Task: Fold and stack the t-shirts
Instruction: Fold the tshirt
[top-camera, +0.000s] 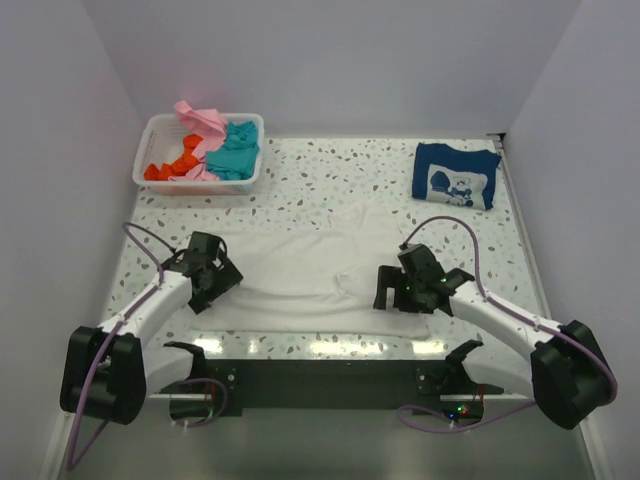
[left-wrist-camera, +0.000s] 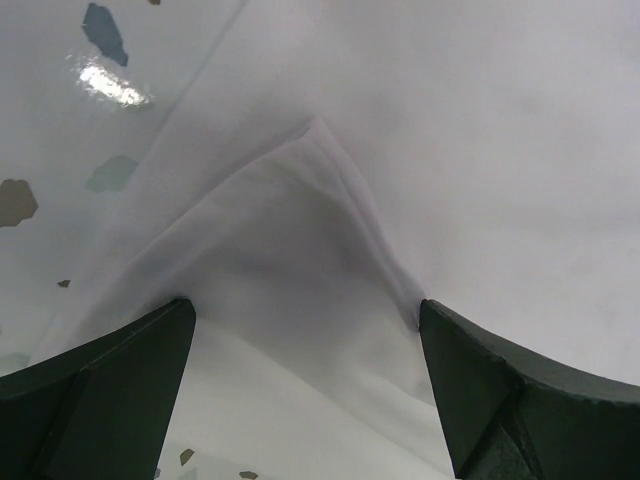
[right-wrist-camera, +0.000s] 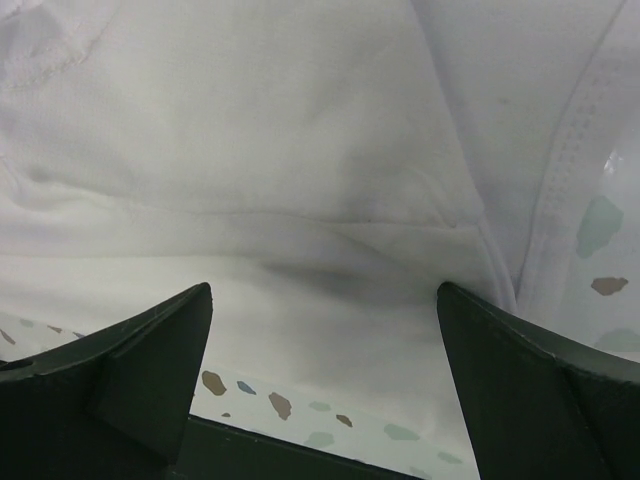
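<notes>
Both arms are reaching low over the white shirt (top-camera: 300, 262), jaws standing open.

The white shirt is lying spread across the middle of the table (top-camera: 350, 170). The left arm is stretching in from the lower left, and the left gripper (left-wrist-camera: 305, 305) is pressing toward the shirt's left side, fingers wide apart astride a raised fold. The right arm is angling in from the lower right, with the right gripper (right-wrist-camera: 325, 290) spread open over the shirt's near edge. The navy shirt (top-camera: 456, 175) is lying folded at upper right. A pink shirt (top-camera: 200, 118), teal shirt (top-camera: 236, 155) and orange shirt (top-camera: 180, 160) are sitting in the basket (top-camera: 200, 187) at upper left.
</notes>
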